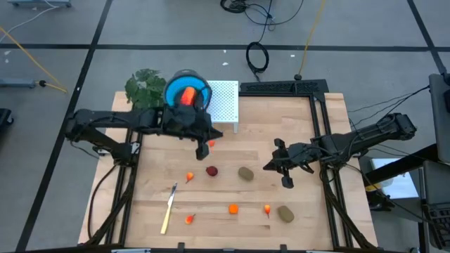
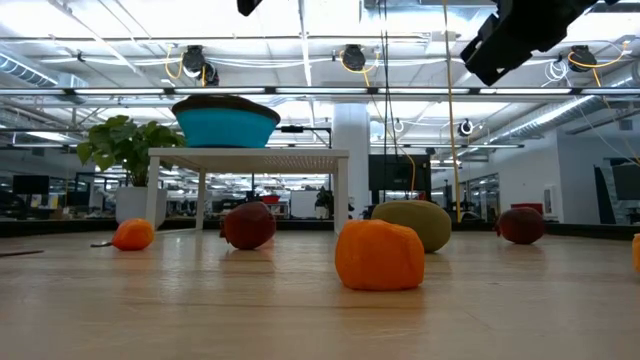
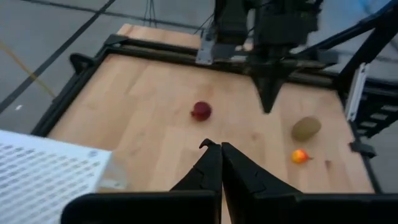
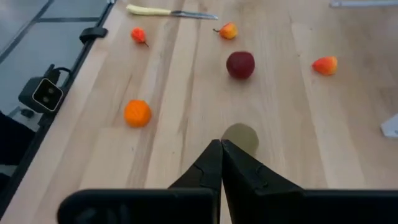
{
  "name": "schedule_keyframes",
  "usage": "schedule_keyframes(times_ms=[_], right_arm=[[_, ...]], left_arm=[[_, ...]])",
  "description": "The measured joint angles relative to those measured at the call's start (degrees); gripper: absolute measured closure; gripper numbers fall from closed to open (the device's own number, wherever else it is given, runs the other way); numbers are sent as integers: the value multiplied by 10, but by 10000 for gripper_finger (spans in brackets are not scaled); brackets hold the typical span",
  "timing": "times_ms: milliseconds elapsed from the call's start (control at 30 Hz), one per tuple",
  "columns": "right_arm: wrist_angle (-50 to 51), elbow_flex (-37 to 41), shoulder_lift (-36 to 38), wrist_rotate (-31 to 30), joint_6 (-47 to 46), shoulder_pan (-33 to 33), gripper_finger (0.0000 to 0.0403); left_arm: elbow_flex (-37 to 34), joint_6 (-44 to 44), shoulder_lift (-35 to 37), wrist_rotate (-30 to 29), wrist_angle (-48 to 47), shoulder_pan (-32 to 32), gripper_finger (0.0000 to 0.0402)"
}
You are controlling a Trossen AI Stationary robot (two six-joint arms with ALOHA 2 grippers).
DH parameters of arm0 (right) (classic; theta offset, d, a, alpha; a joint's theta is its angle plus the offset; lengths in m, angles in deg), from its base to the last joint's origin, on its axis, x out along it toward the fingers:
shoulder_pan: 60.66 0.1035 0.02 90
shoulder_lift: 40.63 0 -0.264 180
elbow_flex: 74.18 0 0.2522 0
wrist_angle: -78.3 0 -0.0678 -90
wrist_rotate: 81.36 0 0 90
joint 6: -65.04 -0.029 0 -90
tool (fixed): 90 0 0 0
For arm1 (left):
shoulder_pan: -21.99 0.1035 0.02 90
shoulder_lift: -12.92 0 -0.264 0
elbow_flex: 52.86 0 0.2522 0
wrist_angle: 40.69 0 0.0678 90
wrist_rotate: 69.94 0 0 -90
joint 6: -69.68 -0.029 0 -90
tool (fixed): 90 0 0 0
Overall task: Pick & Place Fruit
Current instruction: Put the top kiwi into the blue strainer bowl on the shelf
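Nine loose pieces of fruit lie on the wooden counter (image 1: 295, 126): a dark red round piece (image 1: 212, 170) near the middle, an olive-brown oval (image 1: 245, 173) just to its right, a second olive-brown oval (image 1: 285, 213) toward the front right corner, an orange round piece (image 1: 233, 208) at the front centre, a second dark red round piece by the right end effector, and four tiny orange pieces at (image 1: 190, 177), (image 1: 189, 219) and (image 1: 267, 208). One larger red-orange piece (image 1: 185, 96) sits inside the blue bowl (image 1: 171, 87), which stands on a white perforated stand (image 1: 225, 102) at the back left, beside a green leafy plant (image 1: 144, 86). A yellow-handled knife (image 1: 168, 208) lies at the front left. The left end effector (image 3: 220, 148) hangs above the counter just in front of the stand, fingers together and holding nothing; one of the small orange pieces (image 1: 210, 143) shows just beside it in the high view, contact not determinable. The right end effector (image 4: 221, 144) hovers over the right half of the counter, fingers together and empty, with the first olive-brown oval directly ahead of its tips.
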Motion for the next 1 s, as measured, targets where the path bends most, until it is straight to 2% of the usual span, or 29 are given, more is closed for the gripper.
schedule_keyframes(times_ms=[167, 433, 800, 1000], right_arm=[[17, 0, 0, 34, -2, 4, 403], [25, 0, 0, 33, -2, 36, 403], [23, 0, 0, 32, -2, 84, 403], [-20, 0, -12, -13, -23, 114, 403]], left_arm=[[-54, 17, 0, -31, 69, -32, 395], [-130, 43, 0, -55, 160, -71, 395], [-228, 55, 13, -61, 246, -91, 400], [-316, 84, 62, -61, 314, -95, 399]])
